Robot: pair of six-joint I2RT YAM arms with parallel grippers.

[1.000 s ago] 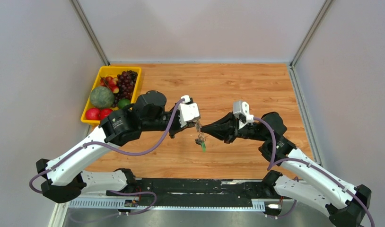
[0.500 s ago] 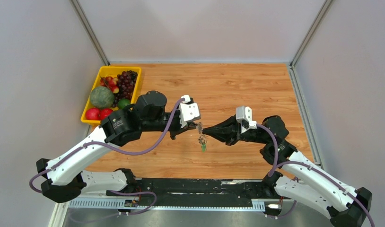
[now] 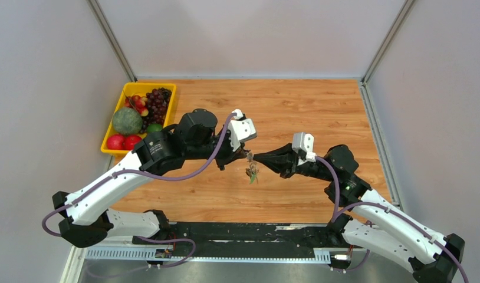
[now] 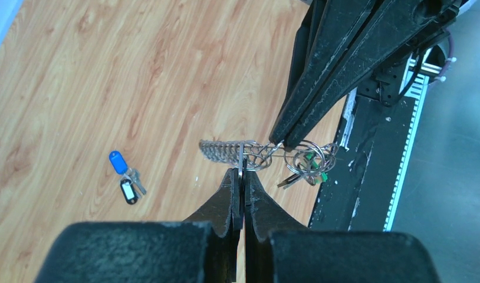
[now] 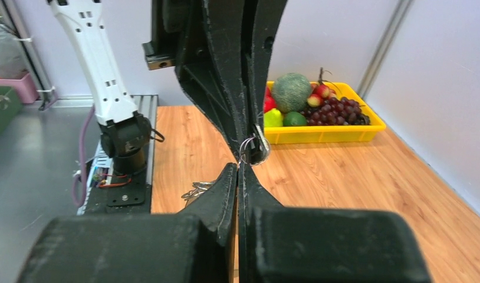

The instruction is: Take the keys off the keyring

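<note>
Evidently the job is mid-way: the thin silvery wire keyring [image 4: 258, 156], part tight coil and part bundle of small split rings, hangs in the air, pinched at two spots. The left gripper [image 4: 242, 177] has its black, rough-surfaced fingers closed flat on a loop just beside the keyring's coiled end. The right gripper [image 4: 283, 140] reaches in roughly level from the right, its tapered tips nipped together on the wire nearer the ring bundle. In that bundle sit a small green plastic tag [image 4: 313, 158] and what looks like a dull metal key blade [image 4: 288, 181], too small to be sure.

Well away from the keyring, on the glossy wood-grain table [image 4: 78, 88], lie a blue-headed key [image 4: 117, 162] and a black-and-white-headed key [image 4: 128, 191], already off.

Next, I judge, one gripper must hold the springy wire steady while the other works a remaining key round and off; thin, slippery metal leaves little grip.
</note>
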